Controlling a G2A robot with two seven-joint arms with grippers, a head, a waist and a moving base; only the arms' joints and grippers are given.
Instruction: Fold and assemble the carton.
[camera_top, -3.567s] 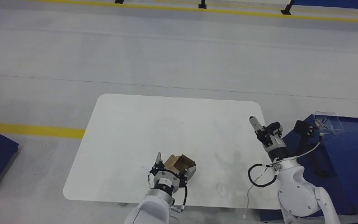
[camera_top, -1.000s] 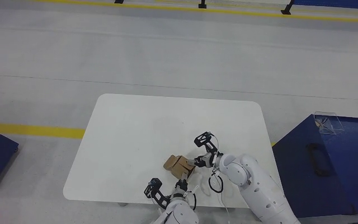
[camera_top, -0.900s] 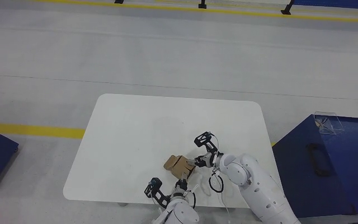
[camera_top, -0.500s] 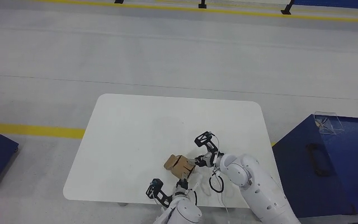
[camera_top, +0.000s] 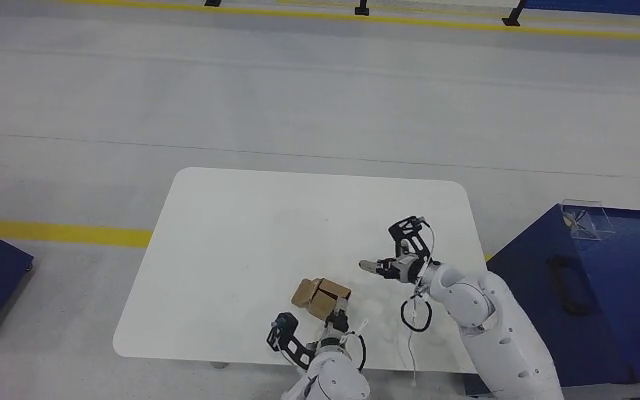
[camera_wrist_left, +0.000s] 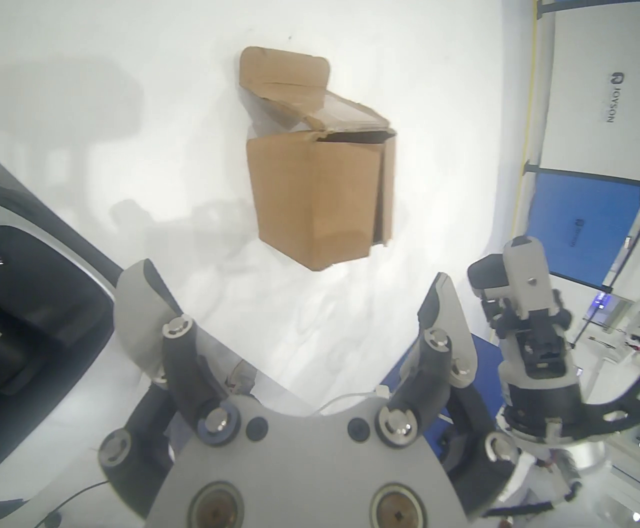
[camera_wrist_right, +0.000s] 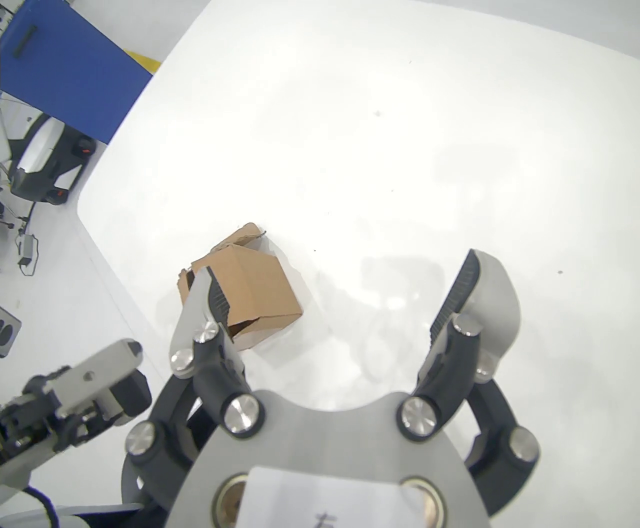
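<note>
1. The carton (camera_top: 321, 296) lies on its side on the table (camera_top: 230, 220), close to the near edge and a little left of the middle. Neither gripper touches it
2. The left gripper (camera_wrist_left: 292, 280) hangs just on the near side of the carton, jaws spread wide and empty. The carton sits straight ahead of it, with the loose rounded flap (camera_wrist_left: 285, 67) at the end turned away
3. The right gripper (camera_wrist_right: 340, 265) is off to the carton's right and a little farther back, clear of it, also spread and empty, pointing left
4. The left gripper looks the nearer one, placed to steady the body, while the right would have to come leftward to work the flap
</note>
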